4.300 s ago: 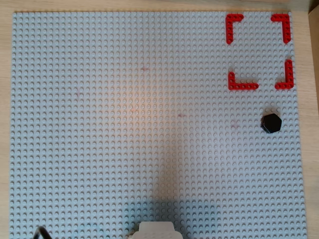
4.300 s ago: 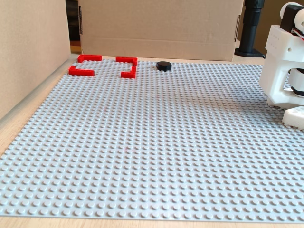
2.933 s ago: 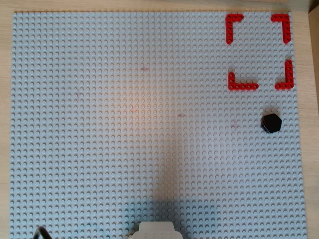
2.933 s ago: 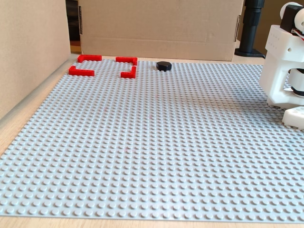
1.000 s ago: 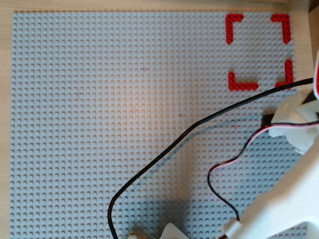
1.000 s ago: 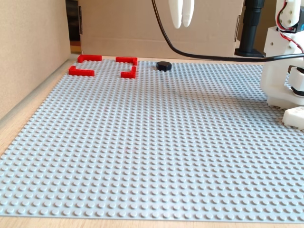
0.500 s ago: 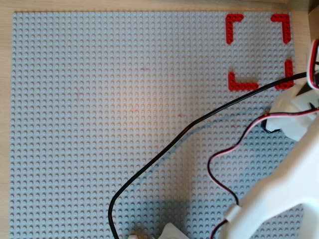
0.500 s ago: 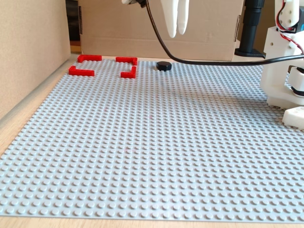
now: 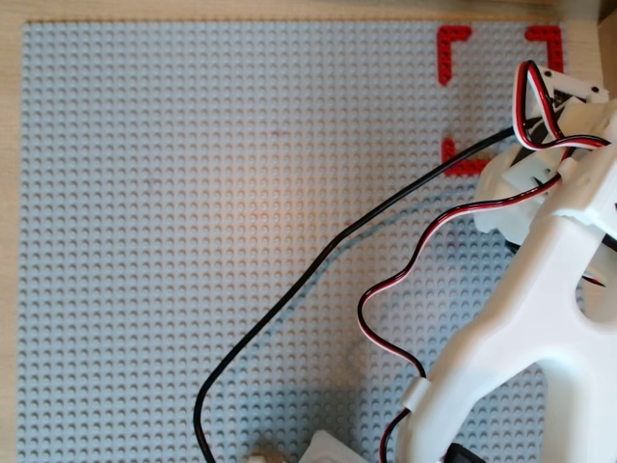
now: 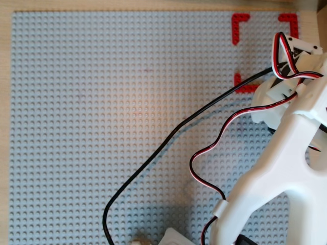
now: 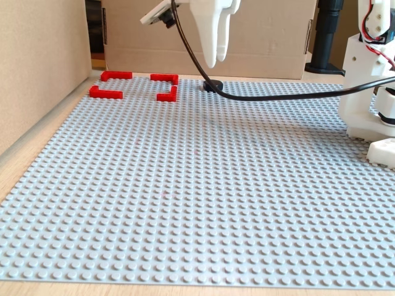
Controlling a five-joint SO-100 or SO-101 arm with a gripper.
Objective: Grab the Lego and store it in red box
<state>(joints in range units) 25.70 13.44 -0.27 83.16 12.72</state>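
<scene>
Red box (image 11: 165,94): four red corner pieces on the grey studded plate (image 11: 185,185). Only bare studs show between them in the fixed view.
Lego (image 11: 213,86): one small black piece sitting on the plate outside the box, just right of it in the fixed view.
Gripper (image 11: 213,60): white, pointing down, hanging right above the Lego and not touching it. Honestly can't tell how wide the jaws are from this angle.
Count: 4 red corners in the fixed view, but only 3 in both overhead views (image 9: 452,50) (image 10: 239,26).
Overhead vs fixed: from above, the white arm (image 9: 540,289) (image 10: 286,153) covers the box's lower right part, and only a bit of the Lego shows there.
Cables: one black cable (image 9: 289,289) (image 10: 153,153) snaking over the plate, plus one red-white-black wire (image 9: 424,246) beside it. In the fixed view the black cable (image 11: 278,95) runs right past the Lego.
</scene>
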